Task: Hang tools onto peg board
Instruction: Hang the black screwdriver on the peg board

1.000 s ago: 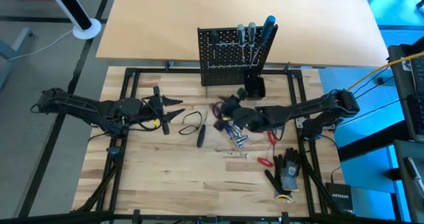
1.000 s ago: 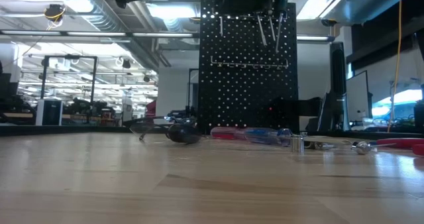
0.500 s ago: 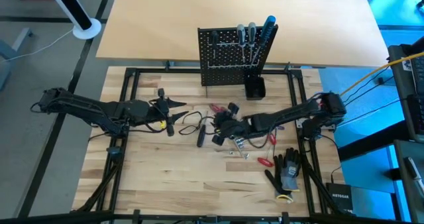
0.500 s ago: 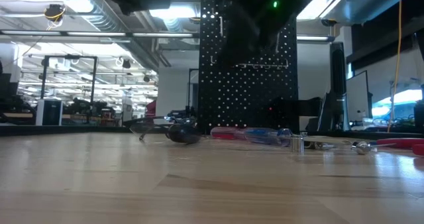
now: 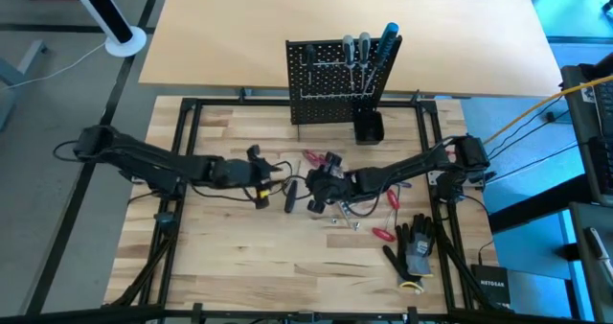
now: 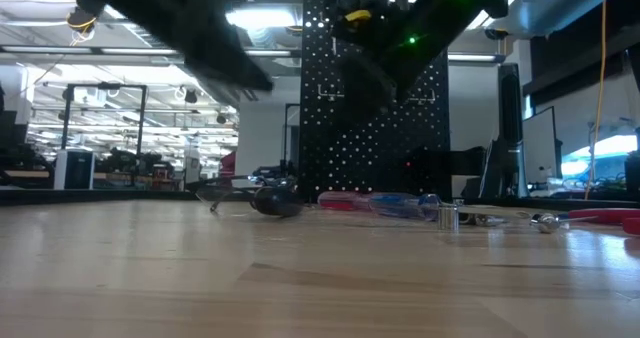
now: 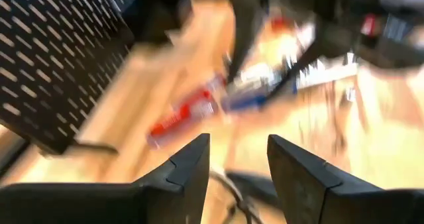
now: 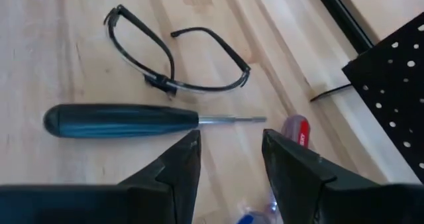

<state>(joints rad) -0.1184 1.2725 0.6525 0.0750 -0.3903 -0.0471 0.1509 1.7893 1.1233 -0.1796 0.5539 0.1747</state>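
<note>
1. We saw the peg board standing upright at the far side of the table, a few screwdrivers already hung along its top, which left the loose tools as the work remaining.
2. Those lay mid-table: a dark-handled screwdriver beside a pair of safety glasses, with red and blue ones close by.
3. Our right gripper hovered over that screwdriver, fingers spread and empty, presumably lined up for a pick.
4. Our left gripper was just beside the same cluster, fingers likewise apart, holding nothing.
</note>
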